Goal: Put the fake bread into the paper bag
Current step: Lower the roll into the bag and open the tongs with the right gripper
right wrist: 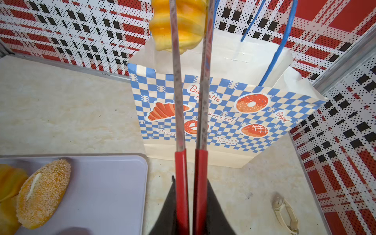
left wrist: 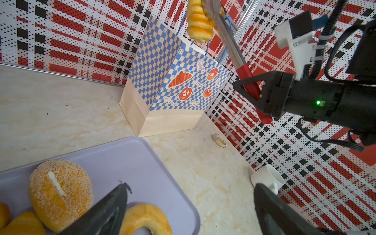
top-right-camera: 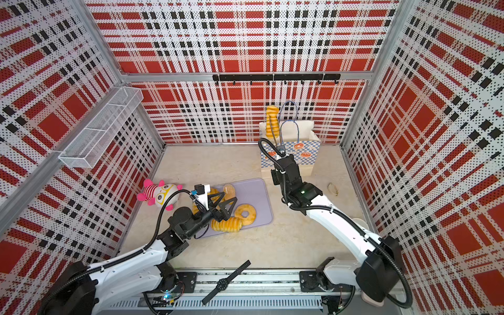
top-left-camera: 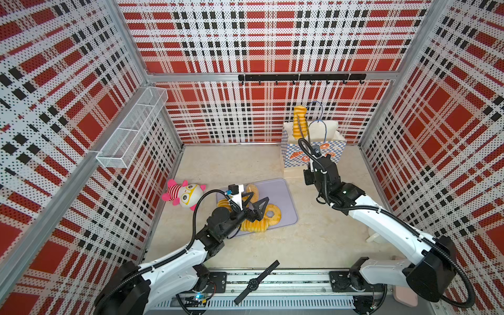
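My right gripper is shut on the red handles of metal tongs. The tongs' tips pinch a ridged long loaf of fake bread, held upright just above the open mouth of the checkered paper bag, at its left side. My left gripper hangs open over a lilac tray, holding nothing. On the tray lie a seeded bun, a ring doughnut, a ridged loaf and more pastries partly hidden under the left arm.
A pink-striped plush doll lies left of the tray. A small pale watch and a white cup sit by the right wall. A black watch rests at the front rail. A mesh basket hangs on the left wall.
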Robot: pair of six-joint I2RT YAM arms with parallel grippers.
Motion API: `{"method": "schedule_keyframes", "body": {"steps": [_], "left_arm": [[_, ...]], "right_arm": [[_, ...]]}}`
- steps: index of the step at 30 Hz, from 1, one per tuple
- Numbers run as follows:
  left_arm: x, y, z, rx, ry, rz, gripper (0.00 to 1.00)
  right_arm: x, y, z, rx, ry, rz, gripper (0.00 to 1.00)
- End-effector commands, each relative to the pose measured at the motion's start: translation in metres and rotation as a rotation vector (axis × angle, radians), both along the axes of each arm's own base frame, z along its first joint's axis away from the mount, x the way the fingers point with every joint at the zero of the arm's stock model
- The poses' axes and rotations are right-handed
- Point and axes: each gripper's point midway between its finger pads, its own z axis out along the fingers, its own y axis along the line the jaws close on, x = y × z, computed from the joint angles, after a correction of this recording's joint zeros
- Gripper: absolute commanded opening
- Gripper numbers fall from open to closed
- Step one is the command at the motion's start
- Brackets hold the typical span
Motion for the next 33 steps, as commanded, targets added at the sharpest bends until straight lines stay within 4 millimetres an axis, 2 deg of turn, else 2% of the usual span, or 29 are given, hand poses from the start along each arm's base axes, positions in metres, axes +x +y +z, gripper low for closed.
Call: {"method": "schedule_keyframes", "body": {"steps": [1, 8, 19, 33], "left_arm": [[-0.003, 0.001, 0.007, -0.009, -0.036, -0.002, 0.98], [-0.003, 0.002, 0.009, -0.013, -0.04, 0.002, 0.98], [-0.002, 0.002, 0.008, -0.009, -0.037, 0.004, 0.98], [-0.001, 0.002, 0.006, -0.008, -0.033, 0.005, 0.98]], "right_arm": [[0.012, -0.001, 0.025, 0.016, -0.069, -0.032, 0.19], [0.025, -0.005, 0.016, -0.02, -0.047, -0.099, 0.19], [0.023, -0.002, -0.01, -0.022, 0.018, -0.09, 0.28], [0.022, -0.002, -0.011, -0.016, 0.025, -0.083, 0.33]]}}
